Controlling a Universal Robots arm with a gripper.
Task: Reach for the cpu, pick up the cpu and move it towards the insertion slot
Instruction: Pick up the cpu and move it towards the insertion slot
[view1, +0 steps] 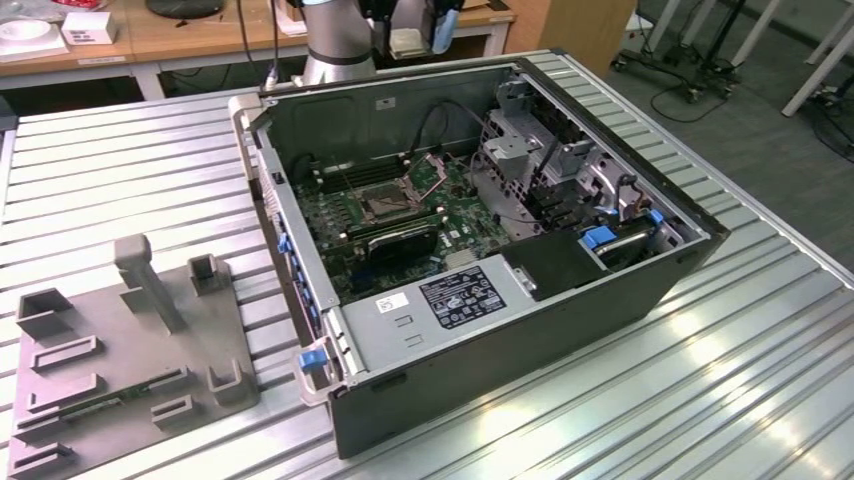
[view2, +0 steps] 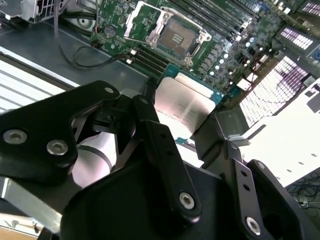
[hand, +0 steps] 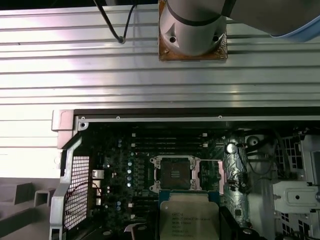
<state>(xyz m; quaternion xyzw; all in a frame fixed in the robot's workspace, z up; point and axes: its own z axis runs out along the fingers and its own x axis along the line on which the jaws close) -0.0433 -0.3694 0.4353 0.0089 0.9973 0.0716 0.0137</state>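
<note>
Fingers (view2: 150, 120) of the gripper (view2: 182, 125) pinch the cpu (view2: 182, 107) by its opposite edges, and you see its silvery top with the thin green rim between them. It hangs above the green motherboard (view2: 230, 45), clear of it. In the first wrist view the cpu (hand: 189, 216) sits just beside the insertion slot (hand: 175, 174), whose bracket stands open around the dark socket. In the second wrist view the insertion slot (view2: 172, 35) lies near the chip's far edge. Long memory slots (hand: 167, 142) flank the socket beyond. The computer case (view1: 441, 300) walls ring your working room on the ribbed table (view1: 120, 170).
</note>
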